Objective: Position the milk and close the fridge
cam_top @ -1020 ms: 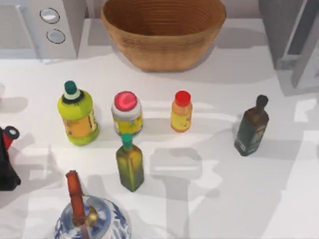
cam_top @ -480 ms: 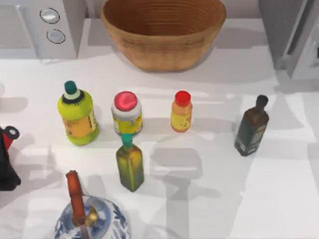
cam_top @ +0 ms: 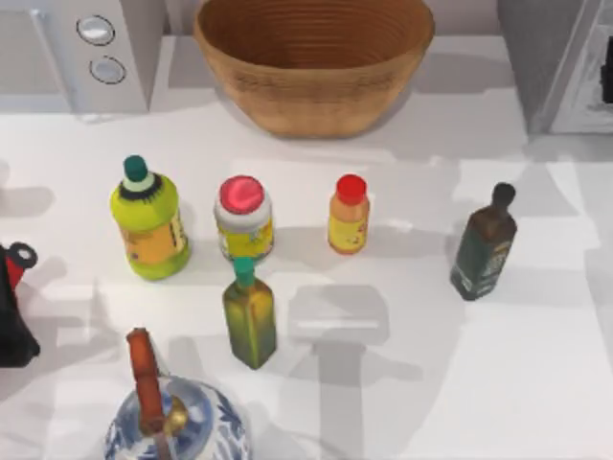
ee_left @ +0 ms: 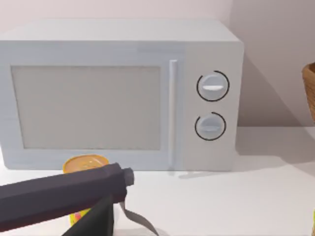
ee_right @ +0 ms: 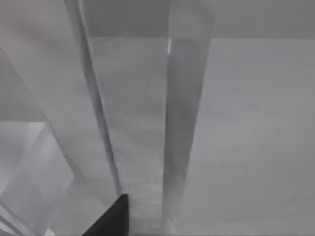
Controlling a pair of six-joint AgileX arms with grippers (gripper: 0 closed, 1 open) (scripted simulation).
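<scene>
Fridge [cam_top: 546, 67] stood at the bench's far right corner, its grey door [ee_right: 142, 123] close before the right end effector, whose opening I could not tell. Closing well meant a steady, flat push until flush, I judged.

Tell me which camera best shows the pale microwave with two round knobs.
The left wrist view: the pale microwave with two round knobs faces it, door and both knobs visible. The top view catches just its knob end at the table's far left.
</scene>
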